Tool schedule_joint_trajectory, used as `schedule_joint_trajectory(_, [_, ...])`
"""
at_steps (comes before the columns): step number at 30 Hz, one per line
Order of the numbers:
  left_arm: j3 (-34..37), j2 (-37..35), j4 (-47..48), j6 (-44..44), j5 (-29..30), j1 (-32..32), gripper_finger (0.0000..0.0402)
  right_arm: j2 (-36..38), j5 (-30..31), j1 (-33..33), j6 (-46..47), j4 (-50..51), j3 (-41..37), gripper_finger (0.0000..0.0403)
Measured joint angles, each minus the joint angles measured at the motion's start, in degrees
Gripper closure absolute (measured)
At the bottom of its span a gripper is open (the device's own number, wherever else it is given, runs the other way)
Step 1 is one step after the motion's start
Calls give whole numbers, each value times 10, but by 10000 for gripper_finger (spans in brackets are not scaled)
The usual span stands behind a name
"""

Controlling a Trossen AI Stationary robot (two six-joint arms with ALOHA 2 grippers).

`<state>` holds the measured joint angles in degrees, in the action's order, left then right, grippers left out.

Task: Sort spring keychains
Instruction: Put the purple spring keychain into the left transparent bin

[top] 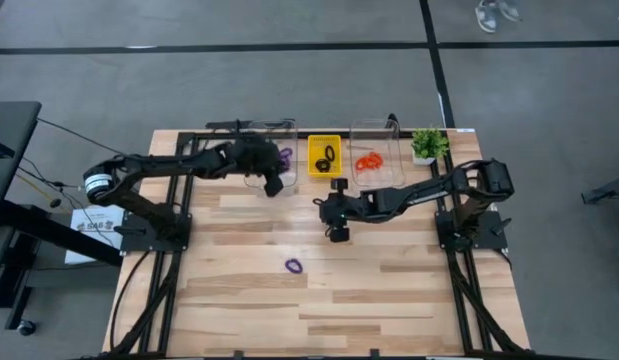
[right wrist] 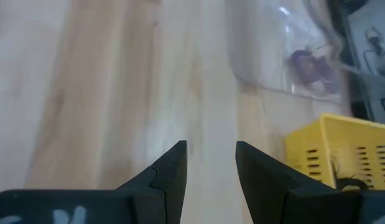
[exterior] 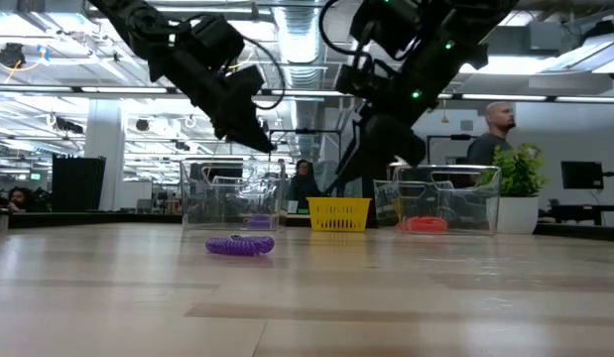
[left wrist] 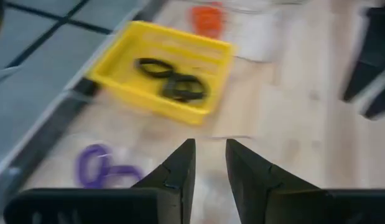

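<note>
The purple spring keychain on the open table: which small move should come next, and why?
Probably the right gripper should go down toward the purple spring keychain. It is the only loop outside a container, the right gripper hangs open and empty closest to it, and the left gripper, also empty, is over the left clear bin.

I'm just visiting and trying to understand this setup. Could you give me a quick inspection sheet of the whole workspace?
Surface: wooden table.
Job's things: purple keychain loose on the table; purple ones in the left bin; black ones in the yellow tray; orange ones in the right bin.
Clutter: small plant.
Grippers: left gripper open, empty, by the left bin; right gripper open, empty, mid-table.
Cables: run along both table sides.
Surroundings: people beyond the table.
</note>
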<state>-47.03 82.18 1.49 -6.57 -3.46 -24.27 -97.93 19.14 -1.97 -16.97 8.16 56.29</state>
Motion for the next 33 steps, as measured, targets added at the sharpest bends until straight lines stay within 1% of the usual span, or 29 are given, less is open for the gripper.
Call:
schedule_joint_trajectory(2, [0,0,1,0,0,29,315,1,-3,-11,0,-1,-2,274])
schedule_joint_trajectory(5, [0,0,2,0,0,70,315,1,-29,-31,1,-15,-1,274])
schedule_joint_trajectory(9, [0,0,5,4,0,125,315,1,-98,-56,4,-43,-1,274])
schedule_joint_trajectory(11, [0,0,7,17,0,151,315,1,-134,-67,4,-55,-1,274])
schedule_joint_trajectory(13, [0,0,8,35,0,178,315,1,-156,-76,4,-63,-1,274])
schedule_joint_trajectory(17, [0,0,19,66,0,233,315,1,-175,-95,5,-85,-1,274])
schedule_joint_trajectory(21, [0,0,34,101,1,284,315,-10,-208,-116,15,-140,-2,274])
schedule_joint_trajectory(23, [0,0,39,123,5,309,315,-27,-218,-128,20,-192,2,274])
schedule_joint_trajectory(29, [15,0,43,168,9,380,315,-73,-220,-159,16,-249,1,274])
schedule_joint_trajectory(33, [39,0,42,180,11,412,315,-98,-220,-168,18,-246,19,274])
